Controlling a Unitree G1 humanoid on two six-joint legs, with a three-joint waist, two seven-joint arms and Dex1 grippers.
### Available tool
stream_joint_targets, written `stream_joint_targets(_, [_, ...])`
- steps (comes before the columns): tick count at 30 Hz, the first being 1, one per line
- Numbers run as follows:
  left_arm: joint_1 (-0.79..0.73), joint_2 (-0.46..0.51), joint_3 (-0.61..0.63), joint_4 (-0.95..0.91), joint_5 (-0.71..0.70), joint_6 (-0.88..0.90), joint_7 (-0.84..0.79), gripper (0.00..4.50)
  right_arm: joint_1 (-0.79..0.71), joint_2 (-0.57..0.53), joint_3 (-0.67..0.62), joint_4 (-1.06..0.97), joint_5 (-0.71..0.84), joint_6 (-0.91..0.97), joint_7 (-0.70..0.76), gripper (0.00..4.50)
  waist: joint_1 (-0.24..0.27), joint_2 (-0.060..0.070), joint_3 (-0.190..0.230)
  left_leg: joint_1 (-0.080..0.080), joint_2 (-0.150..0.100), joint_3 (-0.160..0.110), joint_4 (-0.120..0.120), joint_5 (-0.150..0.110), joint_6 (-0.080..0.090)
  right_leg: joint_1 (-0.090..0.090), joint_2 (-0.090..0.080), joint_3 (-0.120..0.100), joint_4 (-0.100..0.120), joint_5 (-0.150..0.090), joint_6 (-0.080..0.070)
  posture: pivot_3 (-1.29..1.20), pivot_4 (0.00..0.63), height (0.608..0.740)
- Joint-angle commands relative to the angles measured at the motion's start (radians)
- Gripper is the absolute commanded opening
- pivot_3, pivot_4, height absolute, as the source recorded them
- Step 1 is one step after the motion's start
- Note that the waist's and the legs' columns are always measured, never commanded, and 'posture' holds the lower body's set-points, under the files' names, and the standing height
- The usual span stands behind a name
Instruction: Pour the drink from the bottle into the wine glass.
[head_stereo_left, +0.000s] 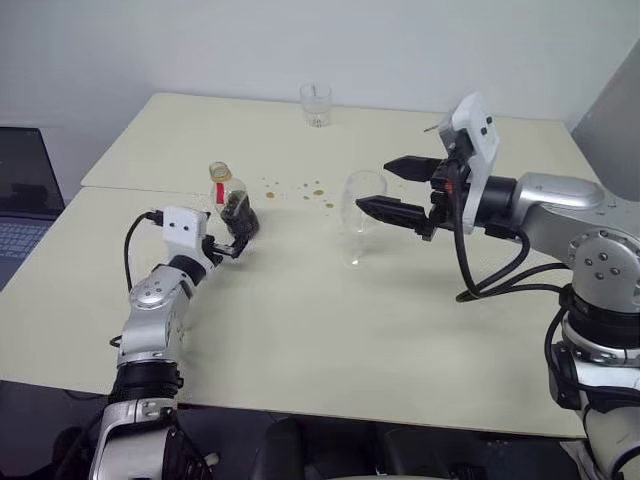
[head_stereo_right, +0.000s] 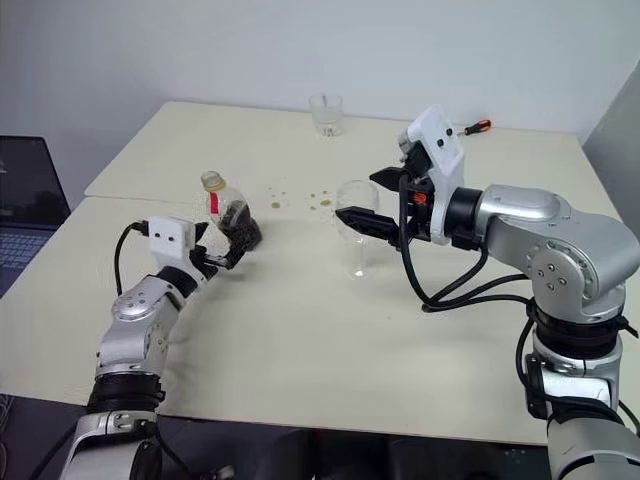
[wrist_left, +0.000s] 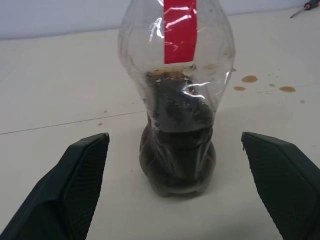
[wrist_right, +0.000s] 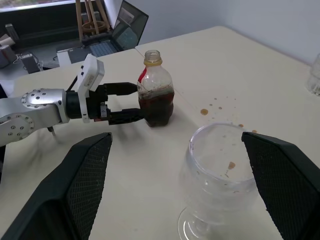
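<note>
Two task items are standing upright on the table (head_stereo_left: 300, 330): the bottle (head_stereo_left: 232, 200) and the wine glass (head_stereo_left: 360, 215). The bottle is sitting between the spread fingers of the left gripper (head_stereo_left: 238, 232), at their tips, with clearance on both sides in the left wrist view, so the gripper is released and is not gripping anything. The drink (wrist_left: 177, 150) is filling roughly the lower half of the bottle. The wine glass is standing just ahead of the right gripper (head_stereo_left: 395, 190), whose jaws are also standing wide apart and holding nothing; the bowl is lying between and slightly below its fingers. By judgement, the task is at an early stage: the bottle is not yet grasped, lifted or tilted, and the glass is holding no visible liquid; the few brown specks seen through it are on the table. Brown droplets (head_stereo_left: 305, 190) are lying on the table beyond both grippers. A tumbler (head_stereo_left: 316, 104) is standing well beyond them. The bottle's mouth is open, with no cap fitted.
</note>
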Motion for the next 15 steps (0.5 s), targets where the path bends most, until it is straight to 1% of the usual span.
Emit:
stream_joint_targets(1, [-0.060,0.010,-0.015,0.027,0.028,-0.048,-0.002,4.50,-0.016,-0.007,-0.008,-0.020,-0.002,-0.030,-0.016,4.43,0.000,0.000,0.000,0.000,0.000,0.000,0.000,0.000,0.000,0.000,0.000,0.000,0.000,0.000,0.000,0.00,0.150,0.740])
stream_joint_targets(9, [-0.162,-0.001,-0.043,0.199,0.061,-0.117,-0.014,4.50,-0.013,-0.013,-0.006,-0.025,0.003,-0.034,-0.038,4.43,0.000,0.000,0.000,0.000,0.000,0.001,0.000,0.000,0.000,0.000,0.000,-0.001,0.000,0.000,0.000,0.00,0.150,0.740])
stream_joint_targets(15, [-0.261,-0.015,-0.047,0.415,0.080,-0.201,-0.019,4.50,-0.006,-0.016,-0.010,-0.034,0.007,-0.033,-0.057,4.43,0.001,0.000,0.000,0.000,-0.001,0.001,0.001,0.000,0.000,0.000,0.000,-0.002,0.000,0.000,0.000,0.00,0.150,0.740])
